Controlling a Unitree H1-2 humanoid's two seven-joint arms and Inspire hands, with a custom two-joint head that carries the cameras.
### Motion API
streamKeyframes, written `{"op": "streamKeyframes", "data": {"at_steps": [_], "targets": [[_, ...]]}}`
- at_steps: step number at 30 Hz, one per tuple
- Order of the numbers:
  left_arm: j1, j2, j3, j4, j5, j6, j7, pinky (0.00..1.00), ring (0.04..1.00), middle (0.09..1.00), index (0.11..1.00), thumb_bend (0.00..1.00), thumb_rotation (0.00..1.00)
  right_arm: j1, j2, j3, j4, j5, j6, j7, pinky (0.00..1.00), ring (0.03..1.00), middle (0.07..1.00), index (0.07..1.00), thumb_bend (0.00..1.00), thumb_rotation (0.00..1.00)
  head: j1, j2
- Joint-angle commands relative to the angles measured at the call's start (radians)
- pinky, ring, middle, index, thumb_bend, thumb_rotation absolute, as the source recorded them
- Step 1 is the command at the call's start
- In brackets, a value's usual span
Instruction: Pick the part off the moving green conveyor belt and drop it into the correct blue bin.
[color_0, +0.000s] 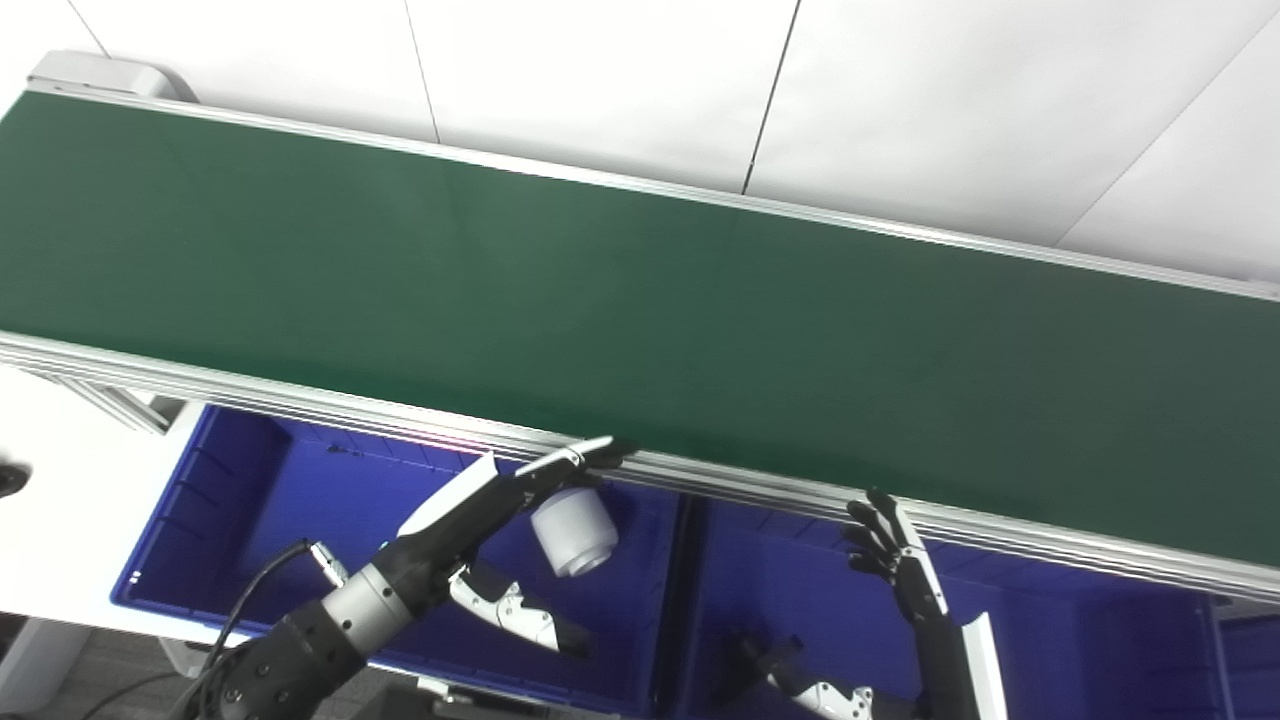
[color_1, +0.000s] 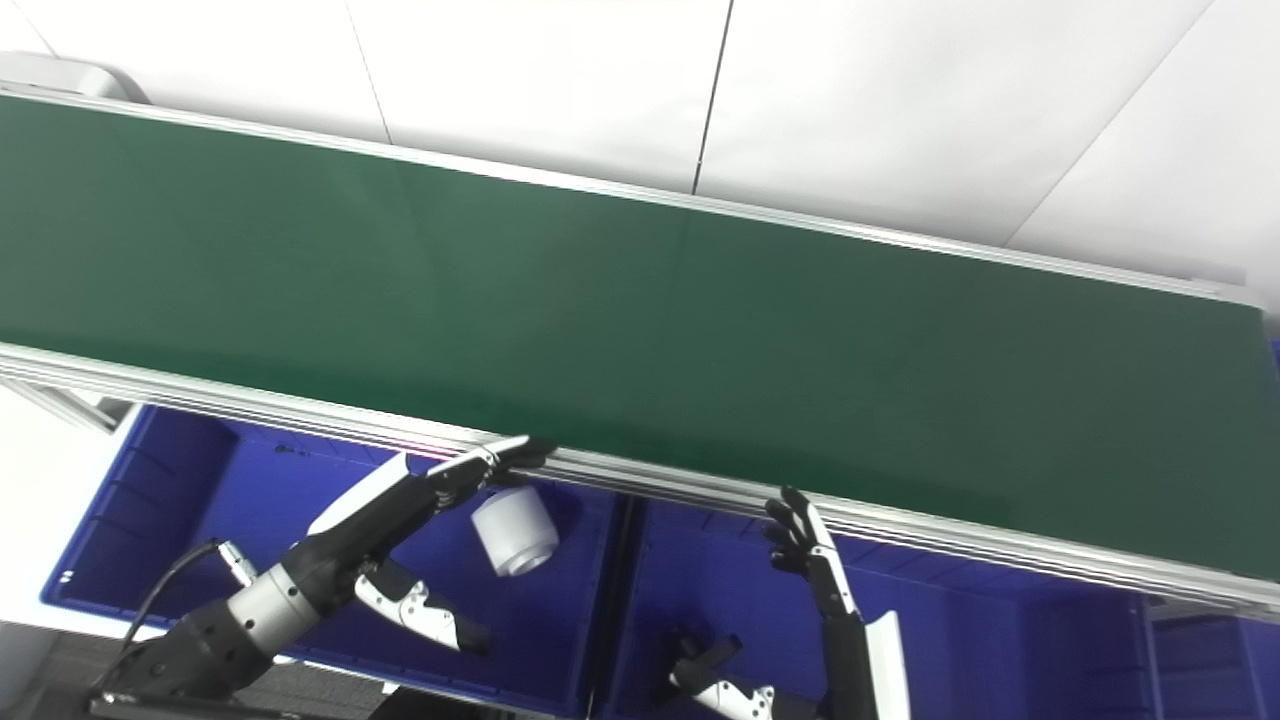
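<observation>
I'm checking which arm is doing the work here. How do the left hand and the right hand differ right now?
The left hand stretches toward the conveyor rail above the left blue bin, with the white part just beneath its fingers; the right hand stands upright over the right blue bin with nothing near it. Whether the left hand grips the part is unclear. Both have dark fingers, spread.

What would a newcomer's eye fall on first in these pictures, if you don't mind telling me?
First the wide green conveyor belt, running bare and slantwise across the whole view. Next the small white cylindrical part just below the belt's near rail, over the left blue bin, right under the fingers of the open left hand. The right hand, fingers spread, is raised over the neighbouring bin.
</observation>
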Motion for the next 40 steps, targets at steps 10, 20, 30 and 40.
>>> {"op": "streamKeyframes", "data": {"at_steps": [10, 20, 30, 40], "targets": [[0.003, 0.006, 0.026, 0.033, -0.095, -0.043, -0.016, 0.90, 0.945, 0.982, 0.952, 0.83, 0.35, 0.012, 0.068, -0.047, -0.028, -0.052, 0.032, 0.081, 0.74, 0.835, 0.895, 0.949, 0.86, 0.46, -0.072, -0.024], [-0.009, 0.028, 0.055, 0.089, -0.156, -0.105, -0.042, 0.89, 0.937, 0.981, 0.941, 0.80, 0.31, 0.005, 0.147, -0.061, -0.008, -0.123, 0.056, 0.081, 0.75, 0.834, 0.891, 0.924, 0.84, 0.43, -0.255, -0.044], [-0.020, 0.047, 0.090, 0.124, -0.224, -0.159, -0.079, 0.86, 0.896, 0.940, 0.939, 0.80, 0.29, 0.009, 0.217, -0.071, 0.003, -0.171, 0.043, 0.046, 0.74, 0.815, 0.863, 0.896, 0.83, 0.43, -0.293, -0.046], [-0.018, 0.029, 0.099, 0.123, -0.261, -0.157, -0.090, 0.86, 0.889, 0.925, 0.933, 0.81, 0.22, 0.005, 0.220, -0.075, 0.009, -0.165, 0.035, 0.043, 0.72, 0.801, 0.859, 0.888, 0.82, 0.40, -0.289, -0.035]]}}
